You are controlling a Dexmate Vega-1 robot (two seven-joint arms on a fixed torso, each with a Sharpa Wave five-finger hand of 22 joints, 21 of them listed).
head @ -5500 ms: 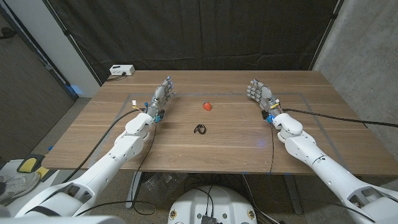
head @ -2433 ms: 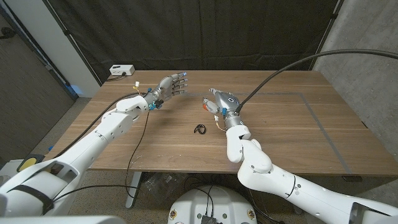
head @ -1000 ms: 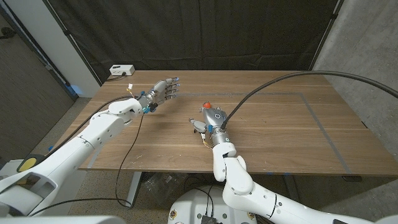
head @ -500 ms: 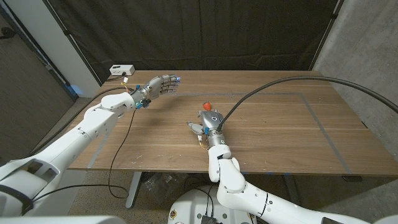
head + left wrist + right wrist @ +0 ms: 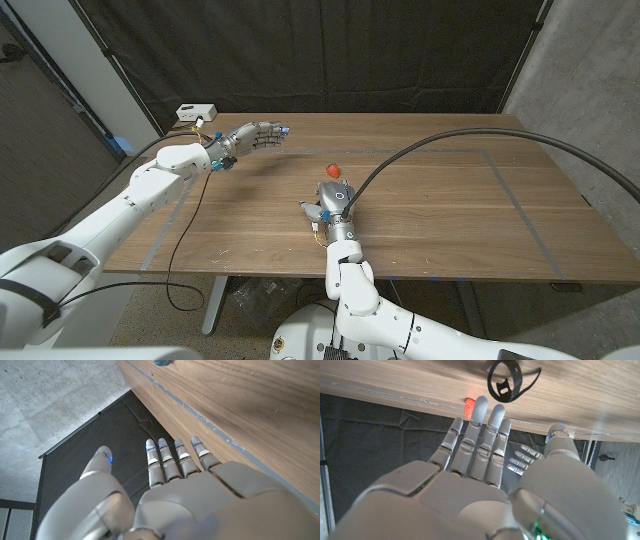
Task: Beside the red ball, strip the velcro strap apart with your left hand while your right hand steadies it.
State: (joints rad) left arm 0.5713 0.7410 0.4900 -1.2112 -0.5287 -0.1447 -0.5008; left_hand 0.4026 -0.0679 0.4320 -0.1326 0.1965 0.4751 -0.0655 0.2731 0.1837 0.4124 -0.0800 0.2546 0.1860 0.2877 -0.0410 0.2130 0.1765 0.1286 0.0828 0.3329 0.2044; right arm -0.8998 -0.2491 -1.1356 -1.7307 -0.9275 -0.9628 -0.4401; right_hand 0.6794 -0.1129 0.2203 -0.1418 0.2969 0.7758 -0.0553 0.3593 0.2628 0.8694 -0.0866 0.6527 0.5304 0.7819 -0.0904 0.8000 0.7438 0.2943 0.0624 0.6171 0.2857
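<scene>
The velcro strap (image 5: 508, 384) lies on the wooden table (image 5: 450, 215) as a closed black loop with one short tail sticking out. In the right wrist view it sits just beyond my fingertips (image 5: 481, 405), apart from them, with nothing touching it. In the head view my right hand (image 5: 333, 203) covers the spot where the strap lies.

The red ball (image 5: 332, 172) rests on the table just past my right hand, toward the far edge. In the right wrist view it shows as a small red patch (image 5: 469, 407) beside my fingertips.

My right hand hovers over the middle of the table, holding nothing. Its fingers are extended and lie close together, with the thumb standing off to one side.

My left hand (image 5: 256, 135) is raised above the far left part of the table, well apart from the strap and ball. It holds nothing. In the left wrist view its fingers (image 5: 172, 457) are straight and slightly spread, the thumb set apart from them.

A white box (image 5: 195, 112) sits at the table's far left corner.
</scene>
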